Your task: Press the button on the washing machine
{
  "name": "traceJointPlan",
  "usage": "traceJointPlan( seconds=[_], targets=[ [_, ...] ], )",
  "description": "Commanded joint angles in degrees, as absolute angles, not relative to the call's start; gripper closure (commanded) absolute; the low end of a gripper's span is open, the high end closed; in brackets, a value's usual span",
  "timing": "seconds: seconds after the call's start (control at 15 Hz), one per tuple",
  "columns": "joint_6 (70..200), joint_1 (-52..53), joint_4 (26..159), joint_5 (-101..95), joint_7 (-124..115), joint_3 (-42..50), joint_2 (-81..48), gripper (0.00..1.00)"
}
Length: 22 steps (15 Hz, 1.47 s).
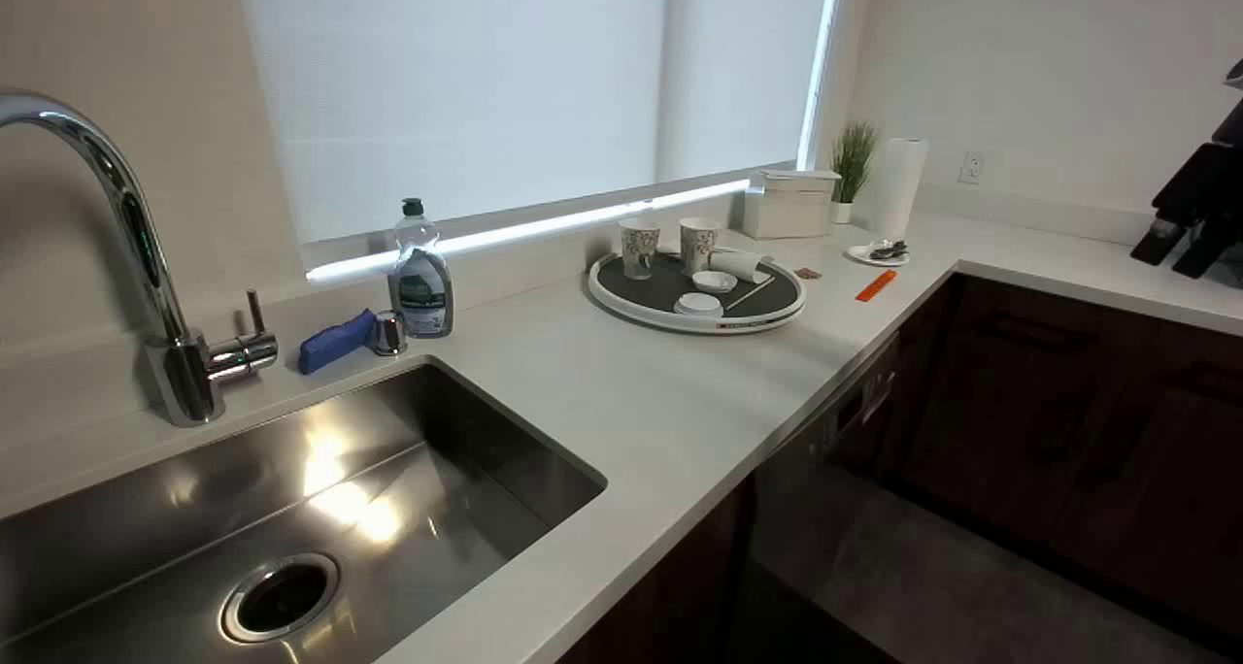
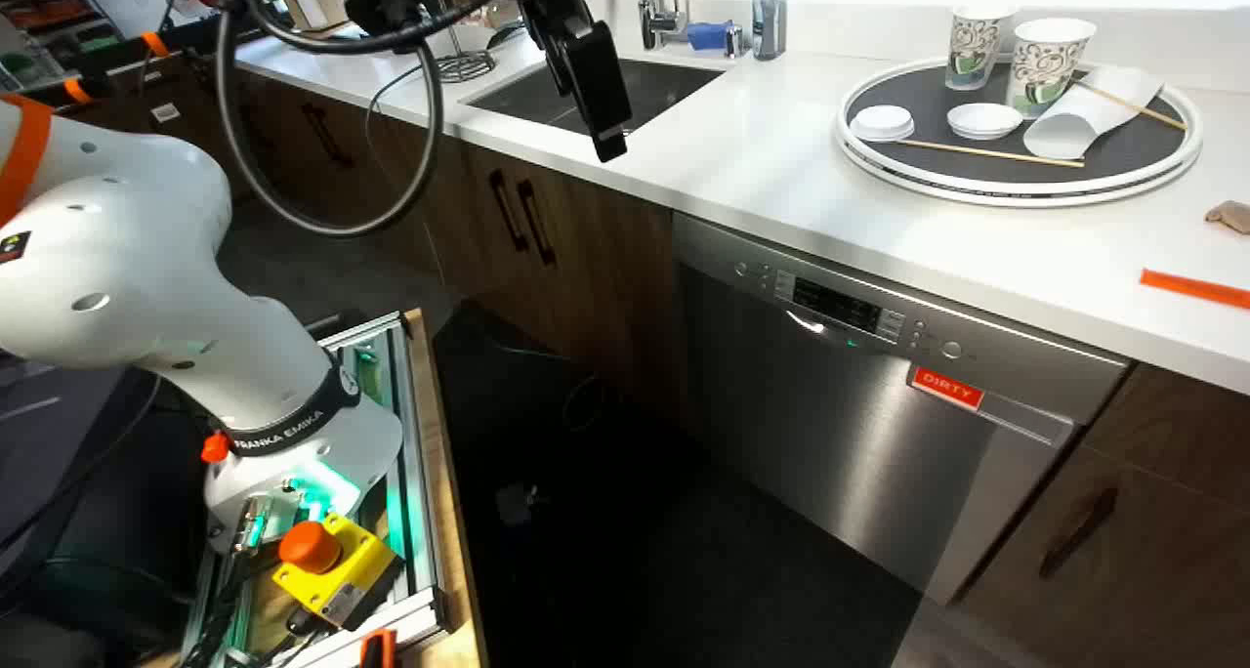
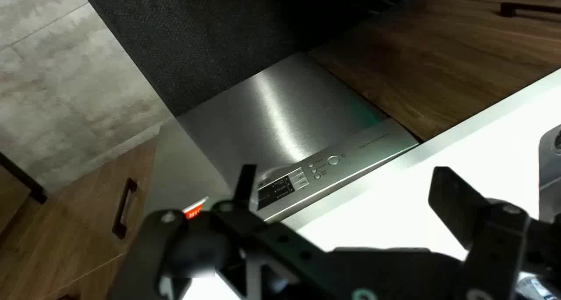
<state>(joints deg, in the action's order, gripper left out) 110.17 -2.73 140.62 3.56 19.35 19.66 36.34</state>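
The dishwasher (image 2: 830, 434) is a stainless built-in appliance under the white counter. Its top strip carries a dark display (image 2: 837, 304) and round buttons at the left (image 2: 740, 269) and right (image 2: 952, 350). In the wrist view, the machine (image 3: 271, 116) shows its display (image 3: 276, 191) and one large round button (image 3: 333, 160); a finger hides part of the strip. In an exterior view only its dark front (image 1: 806, 509) shows. My gripper (image 2: 610, 141) is in the air, apart from the machine. In the wrist view it (image 3: 343, 170) is open and empty.
The white counter (image 2: 781, 131) overhangs the machine. A round tray (image 2: 1016, 199) with cups and lids stands on it. The sink (image 1: 388, 509) and faucet (image 1: 126, 217) are beside it. A red "DIRTY" sign (image 2: 945, 387) is on the machine. Wooden cabinets (image 2: 586, 287) flank it.
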Motion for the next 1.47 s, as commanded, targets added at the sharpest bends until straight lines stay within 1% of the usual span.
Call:
traceJointPlan(
  seconds=[0.0,0.73,1.07,1.2,1.4],
  targets=[
    [110.0,-4.2,140.5,4.4,20.1,18.5,36.0,0.0],
    [110.0,-4.2,140.5,4.4,20.1,18.5,36.0,0.0],
    [118.3,-8.1,140.0,4.7,16.7,21.4,24.6,0.0],
    [122.9,-8.4,140.1,5.3,19.5,22.6,20.1,0.0],
    [133.0,-7.6,140.6,7.3,27.0,23.9,13.9,0.0]
  ],
)
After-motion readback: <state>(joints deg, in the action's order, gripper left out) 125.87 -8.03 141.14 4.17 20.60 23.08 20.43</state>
